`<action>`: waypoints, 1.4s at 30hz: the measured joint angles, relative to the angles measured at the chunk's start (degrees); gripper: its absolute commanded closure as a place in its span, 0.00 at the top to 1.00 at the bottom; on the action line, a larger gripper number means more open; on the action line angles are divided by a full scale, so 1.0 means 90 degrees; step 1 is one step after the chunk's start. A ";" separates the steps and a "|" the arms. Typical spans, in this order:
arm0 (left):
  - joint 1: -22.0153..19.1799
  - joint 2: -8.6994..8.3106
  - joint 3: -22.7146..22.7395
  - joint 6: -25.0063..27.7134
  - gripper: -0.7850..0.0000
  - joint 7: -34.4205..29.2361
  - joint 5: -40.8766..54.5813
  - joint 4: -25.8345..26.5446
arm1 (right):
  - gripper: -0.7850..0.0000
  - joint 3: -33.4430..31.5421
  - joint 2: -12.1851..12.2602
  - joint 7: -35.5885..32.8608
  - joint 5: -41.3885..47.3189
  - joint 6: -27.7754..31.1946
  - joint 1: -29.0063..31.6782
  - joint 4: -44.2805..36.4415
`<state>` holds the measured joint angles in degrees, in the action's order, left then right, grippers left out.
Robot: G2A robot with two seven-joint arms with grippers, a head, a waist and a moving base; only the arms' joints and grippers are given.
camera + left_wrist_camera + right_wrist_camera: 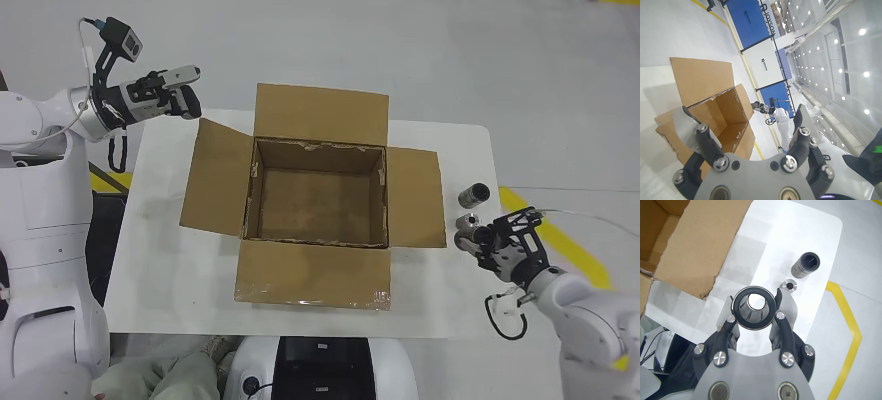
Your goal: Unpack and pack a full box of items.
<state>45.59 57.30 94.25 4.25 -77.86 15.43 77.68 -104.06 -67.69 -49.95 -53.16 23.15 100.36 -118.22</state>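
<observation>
The white, round-cornered bench [170, 270] stands on a pale grey floor [500, 60] marked with yellow lines [851, 321]. Behind it the left wrist view shows blue and white panels [770, 64] and a high ceiling with rows of round lights.

The open brown cardboard box [312, 275] sits in the middle of the bench. Its mouth faces up, all four flaps are folded outward, and its longer side runs across the bench.

My left tool [188, 87] hangs off the bench's far left corner with its jaws spread wide and nothing between them.

My right tool [754, 300] is over the right side of the bench, just beyond the box's right flap. It is clamped on a steel cylinder with black end rings [761, 313]. From my wrist I look straight down its bore, so its long axis runs along my line of sight. I cannot tell whether it touches the bench.

A second steel cylinder with a black end [805, 265] stands upright nearby, its axis vertical and its open end facing up. A small silver disc with a dark centre hole [789, 286] sits between the two cylinders.
</observation>
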 measured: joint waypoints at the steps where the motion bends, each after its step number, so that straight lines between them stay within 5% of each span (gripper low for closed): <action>1: 0.0000 0.0000 0.0000 0.0000 1.00 0.0000 0.0000 0.0000 | 0.00 0.0035 0.0006 0.0021 -0.0047 -0.0002 -0.0035 0.0089; 35: 0.0000 0.0000 0.0000 0.0000 1.00 0.0000 0.0000 0.0000 | 0.00 0.0829 0.0128 0.0610 -0.0505 -0.0606 -0.0844 0.2031; 39: 0.0000 0.0000 0.0000 0.0000 1.00 0.0000 0.0000 0.0000 | 0.20 0.0885 0.0139 0.0655 -0.0556 -0.0662 -0.0877 0.2123; 42: 0.0000 0.0000 0.0000 0.0000 1.00 0.0000 0.0000 0.0000 | 0.24 0.0929 0.0147 0.0689 -0.0569 -0.0695 -0.0908 0.2186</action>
<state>45.59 57.30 94.25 4.25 -77.86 15.43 77.68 -95.70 -66.37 -43.75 -58.29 16.89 92.19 -98.55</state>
